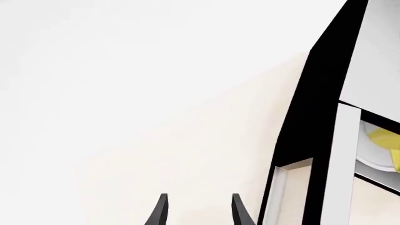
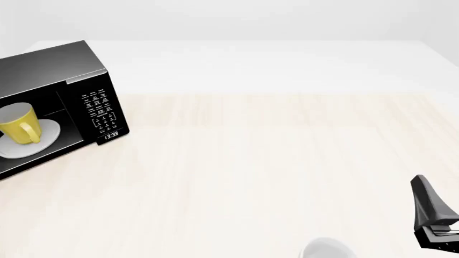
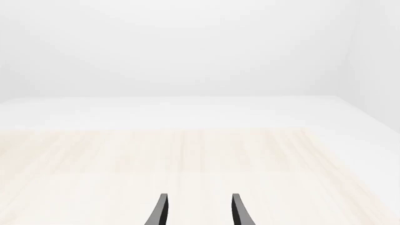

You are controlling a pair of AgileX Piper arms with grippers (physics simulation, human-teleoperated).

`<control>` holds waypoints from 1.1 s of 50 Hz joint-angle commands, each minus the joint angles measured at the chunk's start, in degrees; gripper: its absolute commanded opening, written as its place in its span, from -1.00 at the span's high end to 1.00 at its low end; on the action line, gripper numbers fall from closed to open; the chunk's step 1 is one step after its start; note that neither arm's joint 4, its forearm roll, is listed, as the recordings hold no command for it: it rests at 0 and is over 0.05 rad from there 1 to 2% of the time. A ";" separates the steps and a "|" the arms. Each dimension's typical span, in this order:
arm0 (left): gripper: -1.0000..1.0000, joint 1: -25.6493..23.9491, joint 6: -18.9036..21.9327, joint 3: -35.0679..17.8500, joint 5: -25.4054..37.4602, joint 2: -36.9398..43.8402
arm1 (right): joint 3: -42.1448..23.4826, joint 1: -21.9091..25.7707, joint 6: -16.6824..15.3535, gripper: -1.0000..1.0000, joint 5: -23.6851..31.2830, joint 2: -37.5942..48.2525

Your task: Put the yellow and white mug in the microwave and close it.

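The yellow and white mug [image 2: 19, 124] stands upright on the white turntable plate [image 2: 47, 134] inside the black microwave [image 2: 50, 64] at the table's far left. In the left wrist view a sliver of the mug [image 1: 386, 143] shows past a tall black slab of the microwave [image 1: 315, 117] that looks like its door seen edge-on. My left gripper [image 1: 200, 211] is open and empty, just beside that slab; it is outside the front view. My right gripper [image 2: 435, 217] [image 3: 198, 211] hangs open and empty at the near right, far from the microwave.
The keypad panel and clock display [image 2: 100, 115] face the table's middle. A white rounded cup-like object [image 2: 326, 250] peeks in at the front edge, left of my right gripper. Light wooden tabletop [image 2: 272, 161] stretches between microwave and right arm.
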 commanded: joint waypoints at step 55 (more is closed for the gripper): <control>-1.00 -16.79 -2.60 4.58 -6.77 5.76 | 0.06 -0.08 -0.03 -1.00 0.00 -0.05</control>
